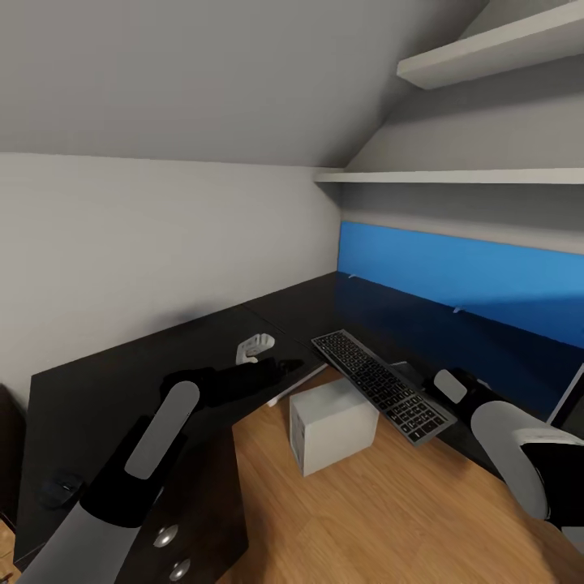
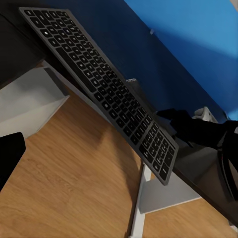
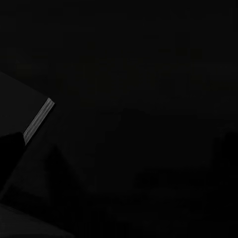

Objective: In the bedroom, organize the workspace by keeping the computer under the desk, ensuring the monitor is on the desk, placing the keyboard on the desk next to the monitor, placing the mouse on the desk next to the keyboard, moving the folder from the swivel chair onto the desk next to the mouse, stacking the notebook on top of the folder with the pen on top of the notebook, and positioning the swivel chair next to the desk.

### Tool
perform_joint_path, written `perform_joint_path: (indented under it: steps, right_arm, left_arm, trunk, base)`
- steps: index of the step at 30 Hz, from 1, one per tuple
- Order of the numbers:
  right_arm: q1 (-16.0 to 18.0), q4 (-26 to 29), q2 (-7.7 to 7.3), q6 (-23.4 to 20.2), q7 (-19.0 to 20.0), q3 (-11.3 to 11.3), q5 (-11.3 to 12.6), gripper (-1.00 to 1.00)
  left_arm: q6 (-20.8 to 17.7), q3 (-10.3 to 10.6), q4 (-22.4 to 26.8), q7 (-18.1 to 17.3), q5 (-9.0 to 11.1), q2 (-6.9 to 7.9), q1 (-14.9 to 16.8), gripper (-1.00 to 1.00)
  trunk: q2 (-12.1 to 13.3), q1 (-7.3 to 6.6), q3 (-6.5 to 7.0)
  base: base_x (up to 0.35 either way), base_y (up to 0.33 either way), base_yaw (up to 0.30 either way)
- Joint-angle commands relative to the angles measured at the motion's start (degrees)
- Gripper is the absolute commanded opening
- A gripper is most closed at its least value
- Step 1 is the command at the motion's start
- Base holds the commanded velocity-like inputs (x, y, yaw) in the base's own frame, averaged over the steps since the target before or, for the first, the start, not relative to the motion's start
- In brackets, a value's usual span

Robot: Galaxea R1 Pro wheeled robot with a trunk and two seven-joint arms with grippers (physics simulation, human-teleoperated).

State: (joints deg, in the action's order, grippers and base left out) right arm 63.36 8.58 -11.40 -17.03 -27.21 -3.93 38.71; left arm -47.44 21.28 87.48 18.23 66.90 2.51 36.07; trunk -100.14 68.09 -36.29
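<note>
The right arm's white shell sits nearest in the head view, its pincer [image 1: 448,384] at the near end of the keyboard [image 1: 381,384]. It seems to be holding that end, though the pictures do not show how its jaws stand, and the right wrist view is almost wholly dark. The left pincer [image 1: 288,367] reaches over the desk [image 1: 122,365] toward the inner corner; I cannot tell how wide it is.

One mouse [image 1: 61,489] lies on the near left end of the desk, well apart from everything else. One computer [image 1: 332,425] stands on the wood floor [image 1: 365,519] in the open angle of the L, partly beneath the keyboard.

The keyboard juts out past the desk edge over the floor, and the left wrist view shows it [image 2: 106,91] tilted, its far end toward the black top. The step in hand looks like setting it down on the desk. To do it well, I would carry it further in over the top, level it, and lower it flat before letting go, or it may tip off the edge.

A small white bracket-like object [image 1: 253,347] sits on the desk near the corner. Beyond runs the blue back panel [image 1: 462,272], with two white shelves [image 1: 487,49] above it.
</note>
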Motion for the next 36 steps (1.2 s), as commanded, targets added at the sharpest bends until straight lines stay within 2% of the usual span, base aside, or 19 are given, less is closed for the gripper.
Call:
perform_joint_path:
  steps: [1, 21, 30, 36]
  right_arm:
    - [0.0, 0.1, -0.03, -0.5, -0.3, -0.2, 0.5, 1.00]
    - [0.0, 0.1, 0.23, -0.4, -0.2, -0.2, 0.6, 1.00]
    - [0.0, 0.1, 0.24, -0.5, -0.3, -0.1, 0.6, 1.00]
    - [0.0, 0.1, 0.17, -0.5, -0.3, -0.1, 0.5, 1.00]
  left_arm:
    - [0.0, 0.1, 0.1, 0.6, 0.6, 0.04, 0.1, 1.00]
    - [0.0, 0.1, 0.1, 0.6, 0.6, 0.04, 0.1, 1.00]
    - [0.0, 0.0, 0.1, 0.7, 0.6, 0.04, 0.1, 1.00]
    - [0.0, 0.0, 0.1, 0.7, 0.7, 0.10, 0.1, 1.00]
  trunk:
    - [0.0, 0.00, -0.06]
    - [0.0, 0.00, -0.10]
    - [3.6, -1.98, 1.51]
    - [3.6, -1.98, 1.51]
  base:
    - [-0.002, 0.000, 0.000]
    - [0.000, 0.000, 0.000]
    - [0.000, 0.000, 0.000]
    - [0.000, 0.000, 0.000]
